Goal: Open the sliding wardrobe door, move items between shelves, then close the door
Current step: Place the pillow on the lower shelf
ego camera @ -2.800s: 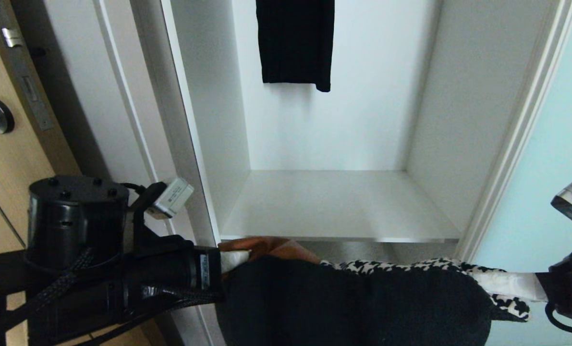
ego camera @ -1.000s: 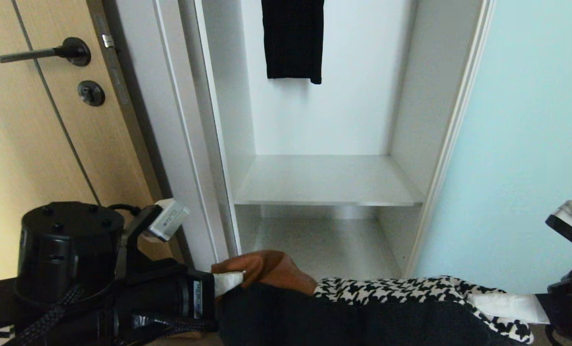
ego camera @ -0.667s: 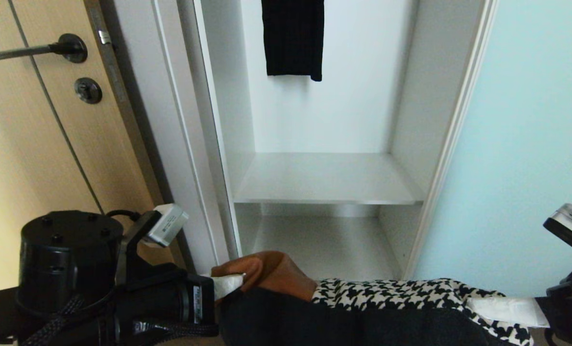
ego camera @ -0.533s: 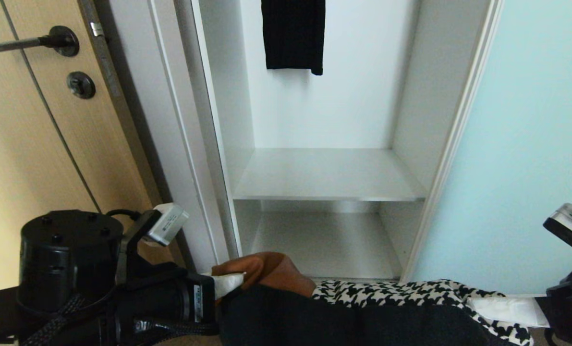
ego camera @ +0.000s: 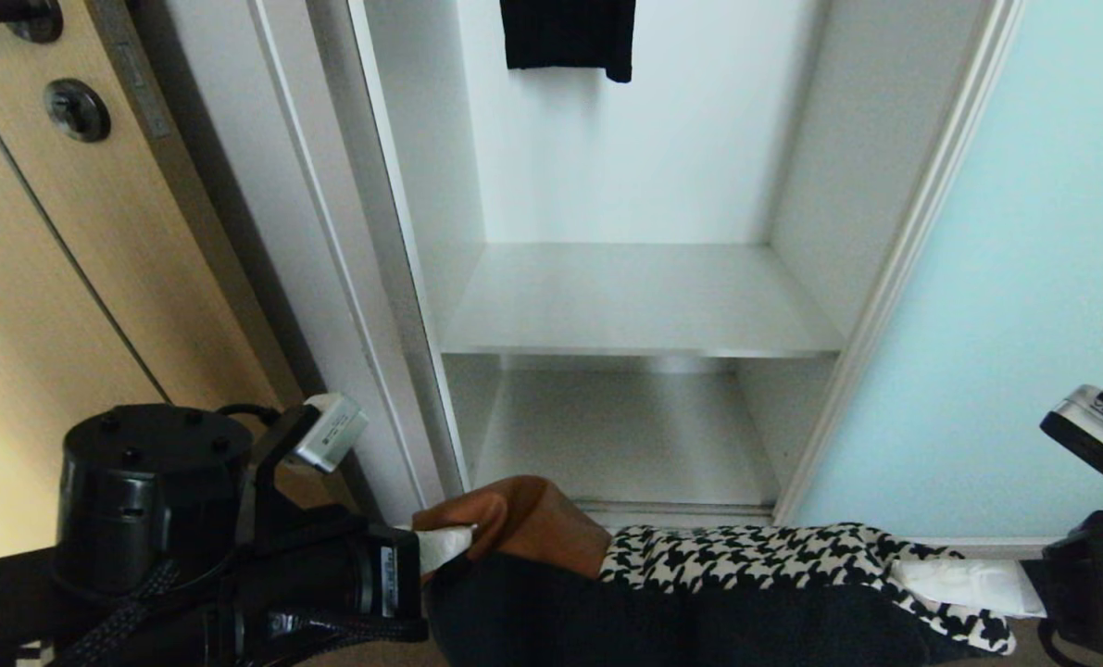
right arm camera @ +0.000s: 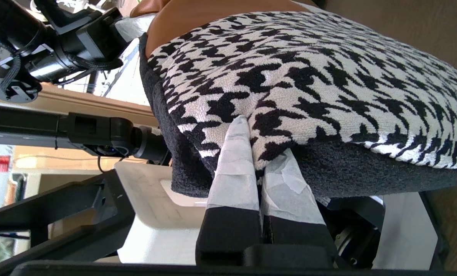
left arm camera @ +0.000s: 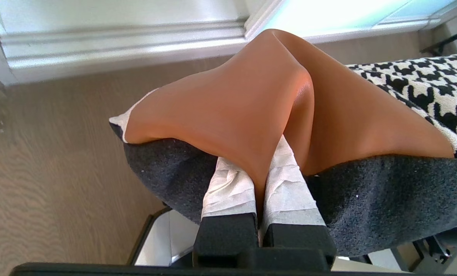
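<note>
You have the sliding wardrobe door already open. The cushion hangs between your grippers: the left gripper pinches its tan corner tight, the right gripper is clamped on the houndstooth end. Both shelves lie bare ahead of the grippers; placing and closing remain.

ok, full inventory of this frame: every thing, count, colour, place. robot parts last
cushion: 1, houndstooth, tan and black, held in front of the open wardrobe
shelves: 2 visible, white, upper one and lower one, both bare
sliding wardrobe door: 1, grey-white, slid to the left
black garment: 1, hanging at top
wooden door: 1, light brown, at left
floor: wood-look brown
left gripper: shut on cushion's tan end
right gripper: shut on cushion's houndstooth end
</note>
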